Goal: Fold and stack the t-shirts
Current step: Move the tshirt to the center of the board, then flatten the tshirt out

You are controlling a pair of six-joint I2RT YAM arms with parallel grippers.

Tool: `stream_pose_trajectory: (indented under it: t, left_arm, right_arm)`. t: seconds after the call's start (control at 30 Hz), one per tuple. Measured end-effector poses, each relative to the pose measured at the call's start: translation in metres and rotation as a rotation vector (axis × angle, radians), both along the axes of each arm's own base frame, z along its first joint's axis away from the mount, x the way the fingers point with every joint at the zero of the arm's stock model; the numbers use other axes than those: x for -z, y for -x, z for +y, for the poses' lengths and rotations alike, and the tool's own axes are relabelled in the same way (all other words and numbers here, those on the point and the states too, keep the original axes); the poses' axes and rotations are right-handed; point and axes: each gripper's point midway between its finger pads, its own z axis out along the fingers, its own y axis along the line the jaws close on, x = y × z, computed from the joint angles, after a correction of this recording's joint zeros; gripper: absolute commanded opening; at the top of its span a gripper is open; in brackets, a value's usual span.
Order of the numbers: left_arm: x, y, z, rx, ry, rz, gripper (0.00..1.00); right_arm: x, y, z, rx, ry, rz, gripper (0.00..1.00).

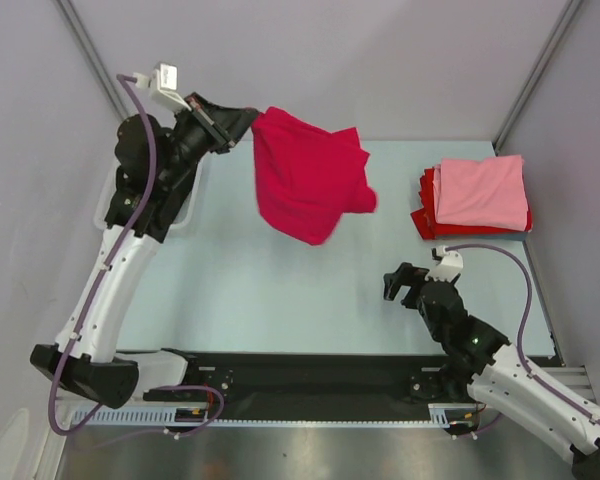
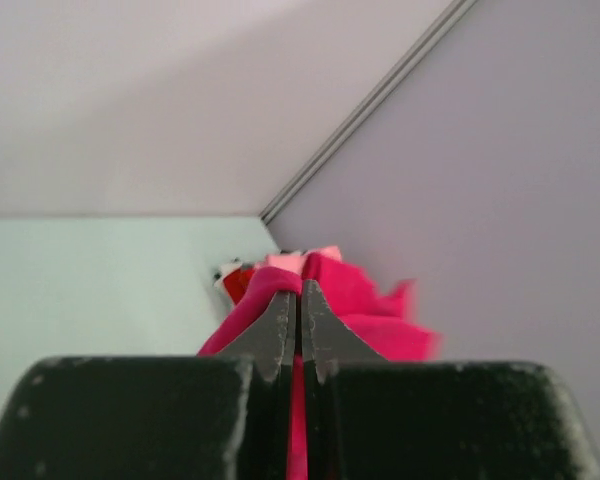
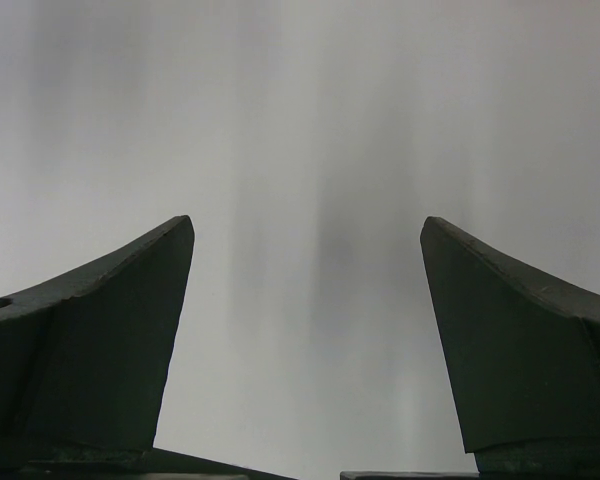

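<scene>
Crimson-red t-shirt (image 1: 310,185) hangs bunched from the left gripper (image 1: 248,120), lifted off the pale table (image 1: 260,300) and drooping away from the fingertips toward the table's middle. From the left wrist view, the jaws are pressed tight together with a fold of that cloth (image 2: 360,300) pinched between them, and the fabric spills out past the tips on both sides.

Well beyond the hanging shirt, on the far side from the left gripper, sits a folded stack: a light pink t-shirt (image 1: 480,190) squared on top of a red t-shirt (image 1: 424,210) whose edges peek out beneath it.

Just short of that stack, the right gripper (image 1: 408,285) hovers low over bare table, its two fingers (image 3: 110,330) spread wide apart with nothing between them.
</scene>
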Motion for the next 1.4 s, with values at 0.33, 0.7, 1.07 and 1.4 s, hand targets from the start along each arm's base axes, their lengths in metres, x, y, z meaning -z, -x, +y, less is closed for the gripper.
stream_pose_trajectory:
  t: [0.33, 0.7, 1.07, 1.4]
  left_arm:
    - [0.305, 0.002, 0.012, -0.075, -0.111, 0.492, 1.0]
    - [0.382, 0.035, 0.022, -0.09, -0.207, 0.573, 1.0]
    - [0.363, 0.059, -0.012, 0.004, -0.315, 0.431, 0.92]
    - [0.387, 0.118, -0.036, 0.114, -0.438, 0.451, 0.89]
  right_arm:
    - [-0.001, 0.003, -0.01, 0.047, -0.02, 0.003, 0.99]
    - [0.004, -0.002, 0.006, -0.006, -0.015, 0.107, 0.48]
    - [0.02, -0.014, 0.046, -0.133, -0.012, 0.3, 0.62]
    - [0.05, -0.022, 0.02, -0.021, -0.191, 0.433, 0.58]
